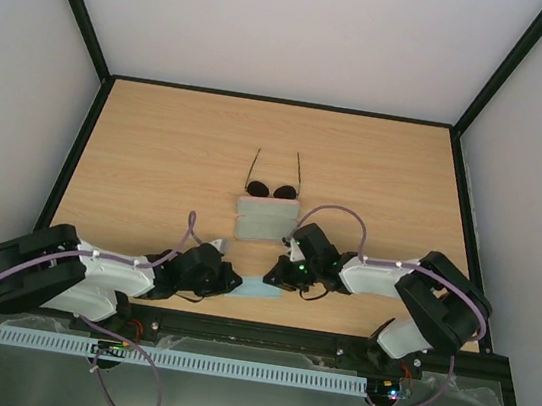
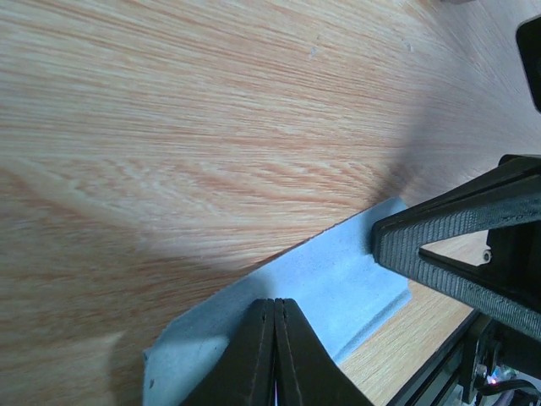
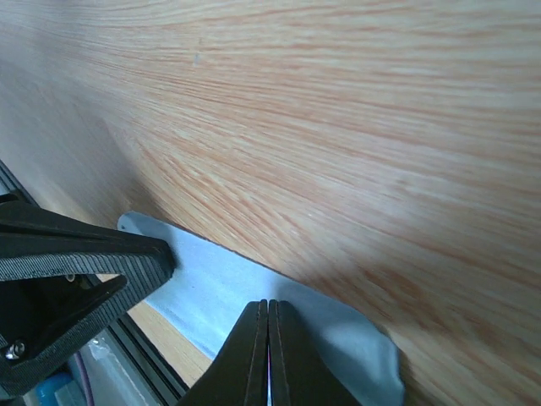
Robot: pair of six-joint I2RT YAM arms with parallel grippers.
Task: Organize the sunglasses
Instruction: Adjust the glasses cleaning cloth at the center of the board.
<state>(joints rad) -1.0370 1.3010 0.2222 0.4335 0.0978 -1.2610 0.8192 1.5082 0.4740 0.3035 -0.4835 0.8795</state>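
Observation:
The sunglasses [image 1: 271,187] lie on the wooden table [image 1: 155,167], round dark lenses toward me and temple arms pointing away, open. They touch the far edge of a pale rounded-rectangle case [image 1: 267,220]. A light blue cloth [image 1: 261,289] lies near the front edge between my two grippers. My left gripper [image 1: 234,281] is shut on the cloth's left end [image 2: 338,271], and its tips show in the left wrist view [image 2: 275,303]. My right gripper [image 1: 277,275] is shut on the cloth's right end [image 3: 220,283], and its tips show in the right wrist view [image 3: 268,304]. Neither wrist view shows the sunglasses.
A black metal rail [image 1: 262,335] runs along the table's near edge just in front of the cloth. Black frame posts and white walls bound the table on the left, right and back. The other arm's finger shows in each wrist view [image 2: 456,245] [image 3: 84,254].

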